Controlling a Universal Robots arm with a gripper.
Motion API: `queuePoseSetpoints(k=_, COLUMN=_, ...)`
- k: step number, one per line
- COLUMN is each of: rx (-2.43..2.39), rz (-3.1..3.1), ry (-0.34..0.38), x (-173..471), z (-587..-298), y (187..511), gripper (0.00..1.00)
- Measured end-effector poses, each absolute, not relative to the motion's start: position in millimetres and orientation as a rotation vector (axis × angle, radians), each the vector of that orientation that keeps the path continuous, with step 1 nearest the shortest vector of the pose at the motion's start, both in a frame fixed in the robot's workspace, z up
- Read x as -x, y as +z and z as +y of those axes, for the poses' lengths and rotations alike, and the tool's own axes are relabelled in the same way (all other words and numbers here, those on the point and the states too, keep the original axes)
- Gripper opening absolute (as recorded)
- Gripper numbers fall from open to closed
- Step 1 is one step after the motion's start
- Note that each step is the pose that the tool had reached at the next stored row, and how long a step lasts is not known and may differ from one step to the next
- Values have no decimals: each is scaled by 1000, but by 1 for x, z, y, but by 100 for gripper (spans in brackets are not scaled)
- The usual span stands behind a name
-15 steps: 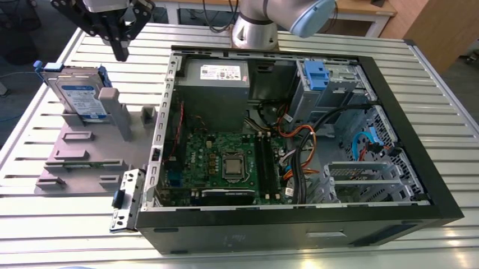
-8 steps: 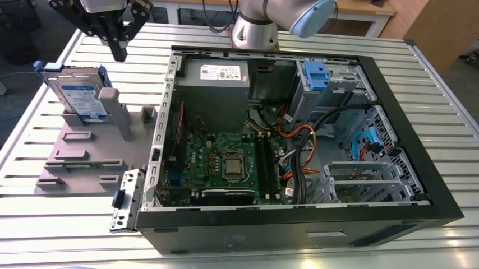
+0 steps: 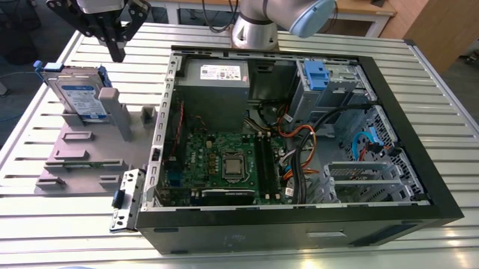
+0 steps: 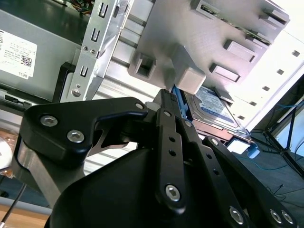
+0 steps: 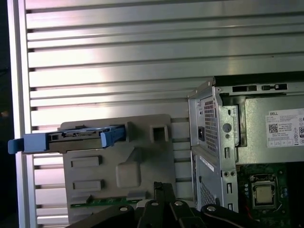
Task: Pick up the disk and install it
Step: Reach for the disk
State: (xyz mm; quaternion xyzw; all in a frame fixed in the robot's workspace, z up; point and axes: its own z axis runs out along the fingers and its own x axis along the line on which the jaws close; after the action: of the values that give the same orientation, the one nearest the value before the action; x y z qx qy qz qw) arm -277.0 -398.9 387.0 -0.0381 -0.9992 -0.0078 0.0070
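The disk [image 3: 78, 96], silver with a white-and-blue label and a blue frame, stands on edge in a slot of the grey holder [image 3: 86, 162] at the exterior view's left. My gripper [image 3: 118, 55] hangs above the table behind the disk, a short way toward the exterior view's right, apart from it. Its black fingers meet at the tips, shut with nothing between them. In the first wrist view the disk [image 5: 71, 139] is seen edge-on above the holder [image 5: 118, 175], with the gripper [image 5: 163, 189] nearby. The second wrist view shows the disk [image 4: 214, 107] past the gripper [image 4: 166, 97].
The open computer case [image 3: 441, 196] lies on the slatted metal table [image 3: 67, 235], with its motherboard [image 3: 224, 162], grey power supply [image 3: 215, 73] and a drive bay with a blue latch [image 3: 317, 75]. A metal bracket [image 3: 125, 200] lies by the case's near corner.
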Motion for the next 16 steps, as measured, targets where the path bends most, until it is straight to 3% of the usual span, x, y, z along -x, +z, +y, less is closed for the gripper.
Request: queuePoseSetpoints(k=16, rx=119, rz=-3126, ry=-15, x=282, z=-399, y=385, gripper=11)
